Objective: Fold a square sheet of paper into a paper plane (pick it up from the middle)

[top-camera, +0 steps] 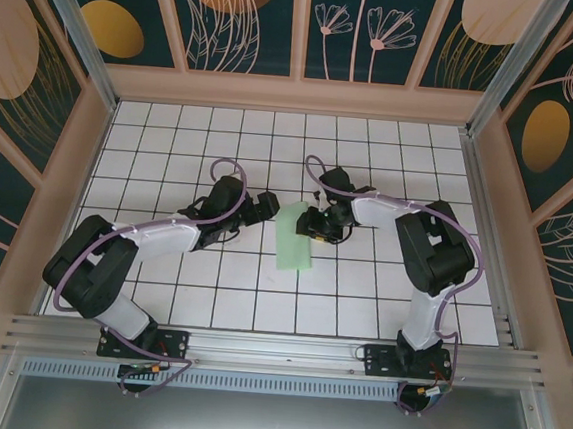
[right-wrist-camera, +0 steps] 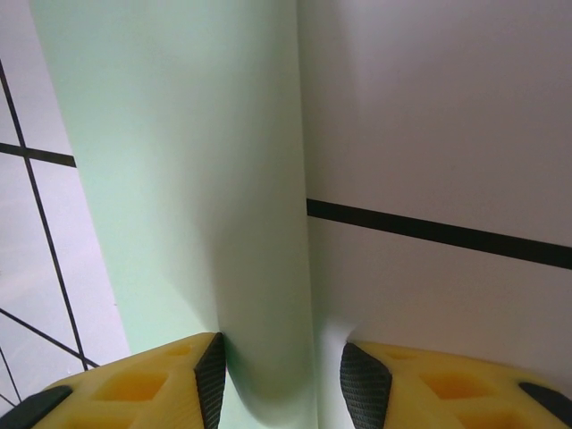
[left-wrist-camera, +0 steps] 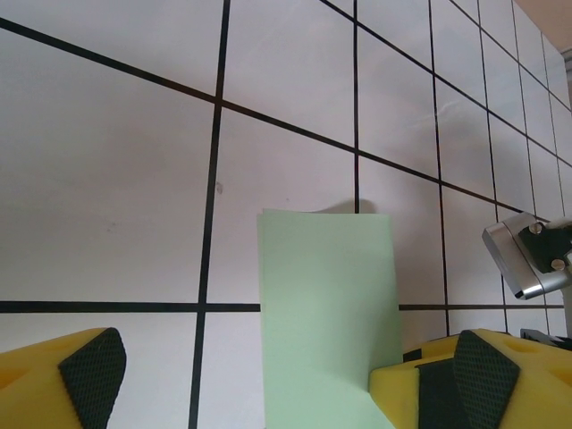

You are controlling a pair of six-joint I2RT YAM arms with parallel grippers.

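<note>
Editor: Paper first. Which way does it run?

Photographer: From the overhead camera, the sheet of paper (top-camera: 295, 237) lies folded into a narrow pale-green strip near the middle of the tiled table (top-camera: 359, 306). Its long axis runs from far to near, the near end leaning slightly toward the right arm. Both short ends look square-cut.

Editor: And the grippers?

Photographer: They flank its far end. The left gripper (top-camera: 271, 211) sits just beside the strip's left long edge, jaws spread wide, holding nothing. In its wrist camera the strip lies flat between the yellow fingers (left-wrist-camera: 85, 380), nearer the right-hand one, and a finger of the right gripper covers part of its edge. The right gripper (top-camera: 312, 223) meets the opposite long edge. Its wrist camera shows the jaws partly apart, set astride that edge, where the paper lifts off the table in a soft curl between the black pads (right-wrist-camera: 212, 380). Whether either pad presses the paper I cannot tell.

Editor: Room to work?

Photographer: Plenty. Bare tiles lie open beyond the strip's far end and before its near end. The wooden side walls (top-camera: 494, 233) stand well apart from both arms.
</note>
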